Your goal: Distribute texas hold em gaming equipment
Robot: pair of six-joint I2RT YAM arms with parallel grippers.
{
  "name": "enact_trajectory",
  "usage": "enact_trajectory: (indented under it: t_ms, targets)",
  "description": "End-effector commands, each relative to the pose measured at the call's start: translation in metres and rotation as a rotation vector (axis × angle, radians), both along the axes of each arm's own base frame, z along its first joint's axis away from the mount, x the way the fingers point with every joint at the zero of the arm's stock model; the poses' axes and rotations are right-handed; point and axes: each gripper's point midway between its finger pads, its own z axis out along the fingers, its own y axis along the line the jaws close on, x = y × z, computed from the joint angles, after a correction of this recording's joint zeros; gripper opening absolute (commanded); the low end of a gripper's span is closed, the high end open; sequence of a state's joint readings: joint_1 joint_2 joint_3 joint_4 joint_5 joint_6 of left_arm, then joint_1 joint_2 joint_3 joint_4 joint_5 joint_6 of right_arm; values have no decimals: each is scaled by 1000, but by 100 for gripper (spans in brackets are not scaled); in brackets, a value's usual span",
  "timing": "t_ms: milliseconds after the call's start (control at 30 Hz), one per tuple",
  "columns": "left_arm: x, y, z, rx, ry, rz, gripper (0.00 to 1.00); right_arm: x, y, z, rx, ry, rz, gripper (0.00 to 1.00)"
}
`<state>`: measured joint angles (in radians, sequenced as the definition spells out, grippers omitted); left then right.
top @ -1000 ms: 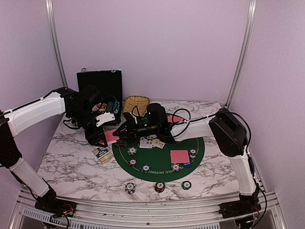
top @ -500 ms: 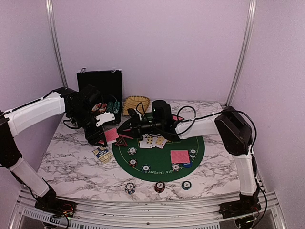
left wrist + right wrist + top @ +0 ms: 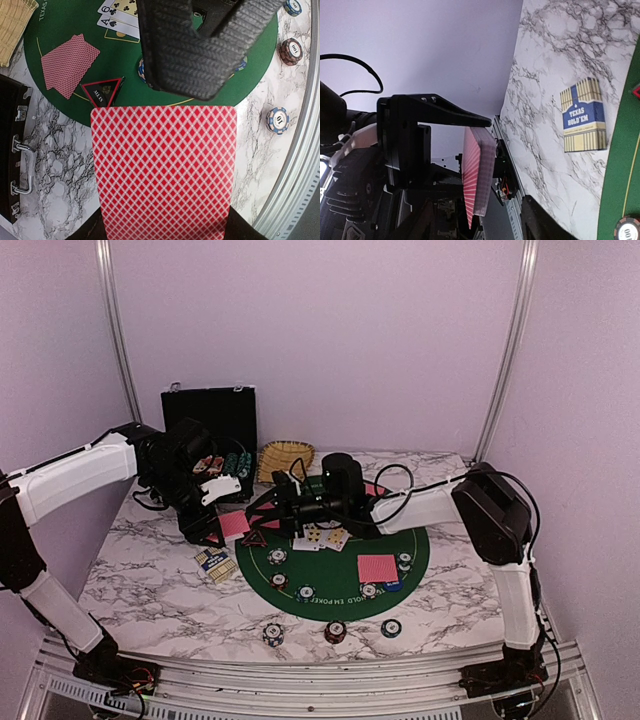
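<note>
Now the right gripper [image 3: 256,514] has just parted its jaws over the green mat's [image 3: 400,550] left edge. Two face-down cards [image 3: 70,65] lie there beside the triangle marker [image 3: 102,92], so that hand looks dealt. The left gripper [image 3: 218,527] stays clamped on the deck [image 3: 165,170] — more to deal.

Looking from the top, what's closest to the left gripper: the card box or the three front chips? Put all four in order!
From the left gripper, holding the deck:
1. Card box, on the marble just in front of it.
2. Left front chip, at the near edge.
3. Middle front chip, further right.
4. Right front chip, farthest right.
</note>
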<state>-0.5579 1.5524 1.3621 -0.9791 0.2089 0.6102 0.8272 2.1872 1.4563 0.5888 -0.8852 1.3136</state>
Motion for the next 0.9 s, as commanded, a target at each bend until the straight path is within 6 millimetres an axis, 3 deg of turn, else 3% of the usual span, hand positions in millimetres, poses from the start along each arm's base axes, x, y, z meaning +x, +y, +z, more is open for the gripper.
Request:
enact_trajectory:
  t_ms: [0,67,267,467,767,867]
  targets:
    - [-2,1,3,-6,9,-6,0,0,3,15,-9,-59,-10,66]
    - [-3,1,3,-8,7,-6,0,-2,6,14,-10,-67,-2,72]
    - [-2,-1,6,-18,5,-5,0,-7,27,12,-3,-65,38,77]
    - [-2,-1,7,-19,2,-5,0,-11,45,2,-10,-47,67,77]
    - [-2,-2,9,-27,2,-7,0,-14,55,-11,-14,-16,86,76]
    - [-1,-3,11,-31,0,-6,0,-12,55,-15,-15,-6,85,70]
